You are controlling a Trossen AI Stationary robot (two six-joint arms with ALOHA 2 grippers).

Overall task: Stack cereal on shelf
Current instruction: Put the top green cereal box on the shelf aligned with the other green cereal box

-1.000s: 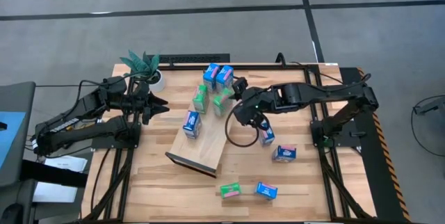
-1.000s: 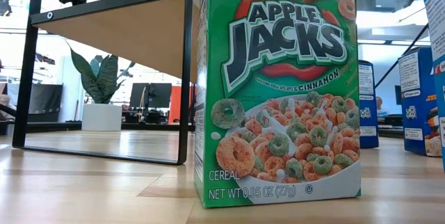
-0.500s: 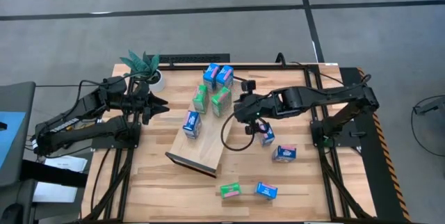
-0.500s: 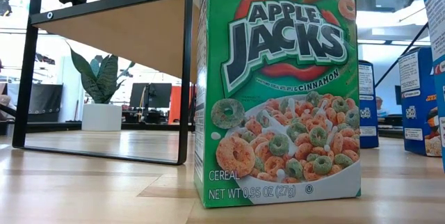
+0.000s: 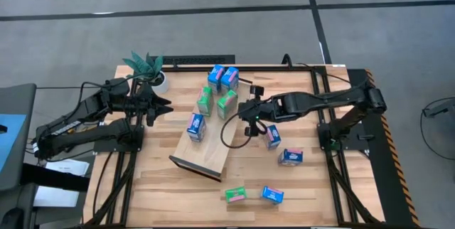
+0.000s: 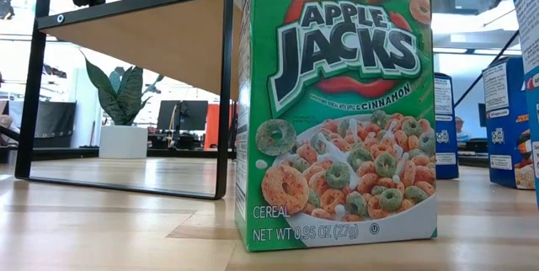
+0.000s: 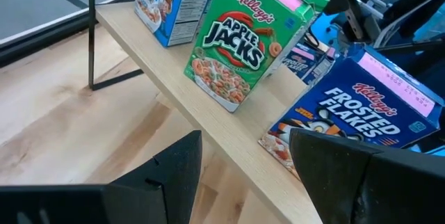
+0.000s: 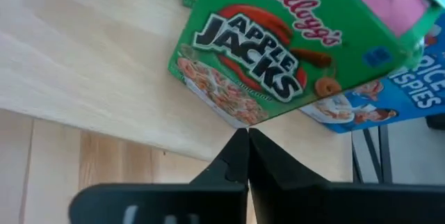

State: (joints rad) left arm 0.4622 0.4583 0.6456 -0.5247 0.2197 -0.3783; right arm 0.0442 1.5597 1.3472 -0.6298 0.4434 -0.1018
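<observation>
Fingers (image 8: 240,158) of our right claw (image 5: 248,114) are pressed together with nothing between them, hovering just past the right edge of the shelf (image 5: 212,151), beside a green cereal box (image 5: 227,103) that stands on the board. From the right wrist we see that box (image 8: 292,50) tilted across the light wood, with a blue box (image 8: 389,99) just behind it. Farther along the board, toward the far end, two blue boxes (image 5: 222,77) stand side by side; another green box (image 5: 205,99) stands to the left of the first, and a blue box (image 5: 195,126) stands nearer the middle of the board. Off the shelf, on the slatted table (image 5: 313,186), a blue box (image 5: 273,136) lies just right of our right claw, another blue one (image 5: 291,156) lies nearer and farther right, and near the front edge a green box (image 5: 235,194) and a blue box (image 5: 272,194) lie close together. Our left claw (image 5: 165,106) waits well to the left of the shelf with its fingers (image 7: 174,168) spread and empty, close to a potted plant (image 5: 147,66) at the far left corner. From table height a green box (image 6: 337,103) fills most of the view, with the shelf's dark frame (image 6: 223,86) to its left.
</observation>
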